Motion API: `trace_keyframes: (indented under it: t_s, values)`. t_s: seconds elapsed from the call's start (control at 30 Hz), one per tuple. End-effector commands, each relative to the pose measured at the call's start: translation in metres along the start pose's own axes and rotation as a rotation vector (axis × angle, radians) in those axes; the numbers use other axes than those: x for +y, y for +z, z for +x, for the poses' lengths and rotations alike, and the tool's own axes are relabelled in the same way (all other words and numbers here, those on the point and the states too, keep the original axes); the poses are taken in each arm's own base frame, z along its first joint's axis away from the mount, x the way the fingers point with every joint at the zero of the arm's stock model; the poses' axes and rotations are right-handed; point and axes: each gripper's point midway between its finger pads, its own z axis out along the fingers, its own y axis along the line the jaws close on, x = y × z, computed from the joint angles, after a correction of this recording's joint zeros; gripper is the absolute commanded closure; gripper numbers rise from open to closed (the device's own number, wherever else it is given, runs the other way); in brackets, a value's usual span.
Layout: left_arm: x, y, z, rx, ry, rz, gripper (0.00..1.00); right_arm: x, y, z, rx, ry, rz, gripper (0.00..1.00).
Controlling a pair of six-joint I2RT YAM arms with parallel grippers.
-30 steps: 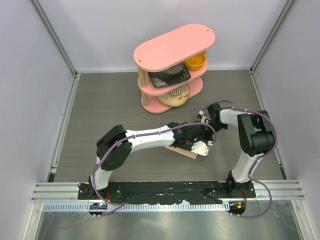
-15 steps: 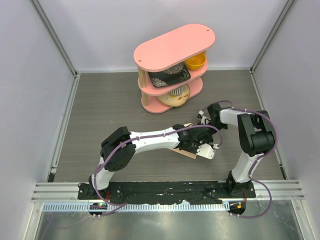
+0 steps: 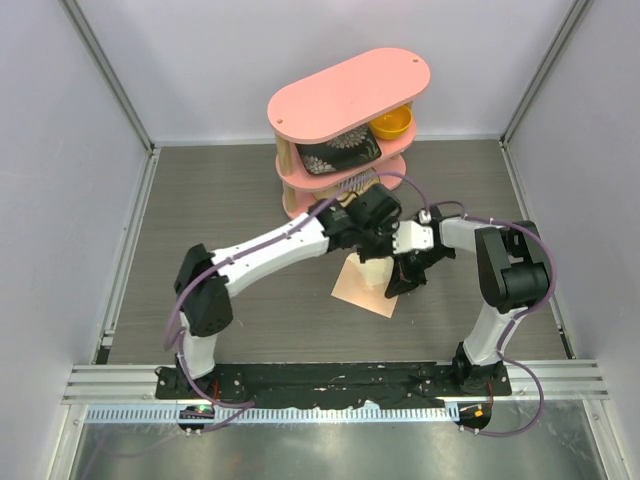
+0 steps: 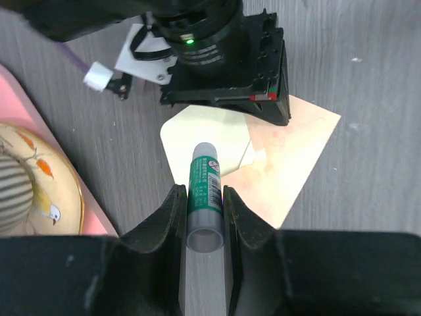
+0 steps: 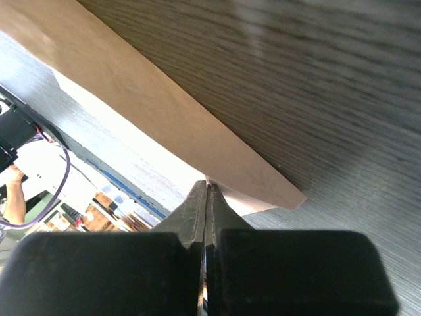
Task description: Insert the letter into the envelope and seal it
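Grey wood-grain table [image 3: 220,200] carries everything. The pink shelf [image 3: 345,85] of crockery stands at the back, well clear of the work. Both arms meet mid-table over the envelope [image 3: 362,290], the peach-tan one, which lies flat and skewed, one corner toward the bases.

Letter [image 4: 207,135]: prob. the pale cream piece w/ rounded corners showing at the envelope's far end, partly under the R arm's black head. It could equally be the flap's inner face, can't tell which.

Right gripper [image 5: 208,191]: fingers pressed together, no gap, tips right at the paper's edge. Looks like it's there to pin the paper so it won't slide under the glue. Whether it pinches the edge or only presses on it, can't tell.

Left gripper [image 4: 204,197]: clamped on a glue stick [image 4: 205,174] w/ green label. It hangs above the cream area w/ the stick's far end aimed at it, not touching as far as I can see.

My read: sealing stage, glue just laid.
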Motion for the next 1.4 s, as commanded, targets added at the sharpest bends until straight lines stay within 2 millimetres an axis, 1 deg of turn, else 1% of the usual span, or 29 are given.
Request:
trace_keyframes:
  t_s: [0.0,0.03,0.1,0.13,0.17,0.2,0.27,0.3,0.33,0.37,0.43,0.47,0.5,0.57,0.6,0.63,0.67,0.7,0.73,0.77,0.8,0.9,0.93,1.0,1.07,1.1,1.13,1.17,1.37]
  values:
    - [-0.016,-0.059,-0.019,-0.135,-0.2,0.151,1.0,-0.033,0.005,-0.016,-0.071,-0.057,0.16,0.99]
    - [-0.011,-0.07,-0.015,-0.148,-0.248,0.154,1.0,-0.031,0.004,-0.016,-0.071,-0.065,0.153,0.99]
    - [-0.017,-0.081,-0.009,-0.162,-0.316,0.205,1.0,-0.022,0.0,-0.018,-0.09,-0.093,0.117,0.99]
    - [-0.011,-0.093,-0.007,-0.183,-0.373,0.201,1.0,-0.017,-0.002,-0.018,-0.099,-0.108,0.1,0.99]
    - [-0.01,-0.098,-0.005,-0.195,-0.408,0.208,1.0,-0.012,-0.004,-0.019,-0.111,-0.12,0.083,0.99]
    - [-0.013,-0.105,-0.008,-0.226,-0.448,0.243,1.0,-0.006,-0.006,-0.019,-0.115,-0.131,0.057,0.97]
    - [-0.006,-0.122,-0.007,-0.279,-0.583,0.267,1.0,0.004,-0.015,-0.021,-0.148,-0.172,0.035,0.93]
    - [-0.009,-0.13,-0.011,-0.317,-0.627,0.316,1.0,0.008,-0.02,-0.023,-0.163,-0.193,0.03,0.86]
    - [-0.002,-0.138,-0.008,-0.346,-0.684,0.328,1.0,0.015,-0.026,-0.024,-0.176,-0.217,0.014,0.83]
    - [-0.004,-0.146,-0.01,-0.371,-0.766,0.351,1.0,0.018,-0.03,-0.021,-0.172,-0.231,0.008,0.8]
    - [0.003,-0.162,-0.014,-0.455,-0.817,0.374,1.0,0.037,-0.045,-0.027,-0.208,-0.283,-0.036,0.71]
    - [-0.005,-0.171,-0.012,-0.469,-0.867,0.385,1.0,0.043,-0.05,-0.024,-0.203,-0.306,-0.055,0.68]
    - [-0.006,-0.176,-0.012,-0.486,-0.882,0.383,1.0,0.053,-0.059,-0.027,-0.221,-0.331,-0.074,0.61]
    - [-0.011,-0.18,-0.009,-0.496,-0.899,0.375,1.0,0.074,-0.077,-0.019,-0.237,-0.405,-0.129,0.55]
    - [-0.015,-0.188,-0.01,-0.503,-0.914,0.374,1.0,0.083,-0.088,-0.02,-0.265,-0.49,-0.14,0.49]
    - [-0.016,-0.191,-0.009,-0.504,-0.927,0.37,1.0,0.09,-0.096,-0.017,-0.281,-0.543,-0.153,0.45]
    - [-0.021,-0.188,-0.004,-0.493,-0.95,0.376,1.0,0.102,-0.112,-0.007,-0.314,-0.606,-0.171,0.42]
    - [-0.025,-0.195,-0.005,-0.506,-0.955,0.374,1.0,0.111,-0.124,-0.007,-0.352,-0.694,-0.174,0.36]
    - [-0.028,-0.196,-0.003,-0.506,-0.964,0.371,1.0,0.119,-0.133,-0.004,-0.378,-0.743,-0.184,0.32]
    - [-0.033,-0.191,0.003,-0.489,-0.986,0.377,1.0,0.13,-0.143,0.003,-0.403,-0.8,-0.207,0.25]
    - [-0.038,-0.193,0.004,-0.488,-0.991,0.392,1.0,0.144,-0.16,0.008,-0.462,-0.873,-0.21,0.23]
    - [-0.05,-0.191,0.009,-0.473,-1.021,0.437,1.0,0.174,-0.185,0.024,-0.529,-1.03,-0.239,0.21]
    - [-0.052,-0.192,0.009,-0.473,-1.025,0.443,1.0,0.188,-0.188,0.037,-0.536,-1.093,-0.259,0.21]
    - [-0.056,-0.191,0.01,-0.466,-1.032,0.467,1.0,0.205,-0.195,0.047,-0.564,-1.159,-0.258,0.21]
    - [-0.056,-0.191,0.009,-0.463,-1.04,0.483,1.0,0.229,-0.189,0.067,-0.558,-1.239,-0.29,0.21]
    - [-0.057,-0.19,0.008,-0.463,-1.045,0.498,1.0,0.235,-0.184,0.074,-0.55,-1.261,-0.293,0.21]
    - [-0.056,-0.191,0.005,-0.473,-1.045,0.505,1.0,0.236,-0.181,0.072,-0.56,-1.266,-0.263,0.21]
    - [-0.055,-0.19,0.004,-0.474,-1.054,0.514,1.0,0.243,-0.175,0.078,-0.55,-1.288,-0.274,0.21]
    - [-0.054,-0.189,-0.001,-0.476,-1.05,0.539,1.0,0.253,-0.162,0.076,-0.512,-1.291,-0.293,0.22]
